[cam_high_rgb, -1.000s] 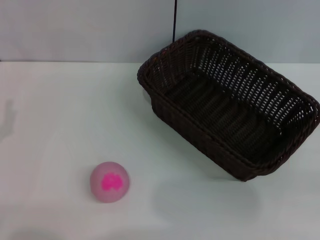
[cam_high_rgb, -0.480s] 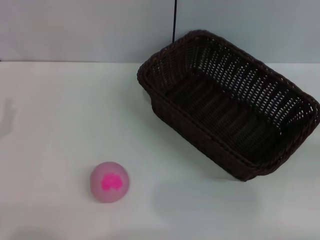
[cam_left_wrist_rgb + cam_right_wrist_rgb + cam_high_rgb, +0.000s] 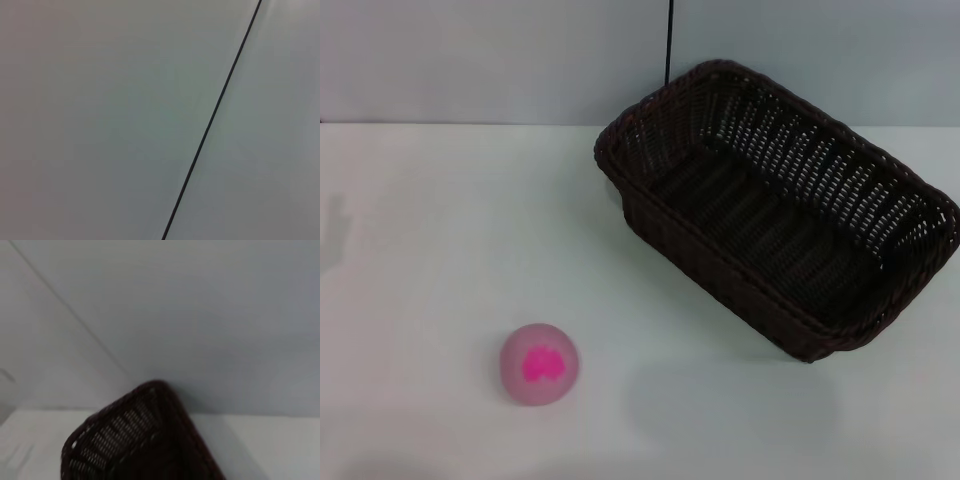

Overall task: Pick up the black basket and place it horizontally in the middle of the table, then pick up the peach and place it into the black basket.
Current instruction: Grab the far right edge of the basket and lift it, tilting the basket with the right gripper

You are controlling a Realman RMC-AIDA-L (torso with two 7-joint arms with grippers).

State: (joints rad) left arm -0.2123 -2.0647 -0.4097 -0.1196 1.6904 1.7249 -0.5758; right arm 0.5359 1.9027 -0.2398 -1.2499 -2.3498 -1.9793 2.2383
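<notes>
The black basket [image 3: 775,205] stands on the white table [image 3: 440,230] at the back right, turned at a slant, its open top up and nothing in it. A corner of it also shows in the right wrist view [image 3: 135,440]. The peach [image 3: 540,364], pale pink with a magenta blotch, lies on the table at the front left, apart from the basket. Neither gripper shows in any view. The left wrist view holds only a plain grey wall with a thin dark line.
A grey wall [image 3: 470,60] rises behind the table, with a thin dark vertical line [image 3: 670,40] above the basket. A faint shadow lies on the table at the far left edge [image 3: 335,235].
</notes>
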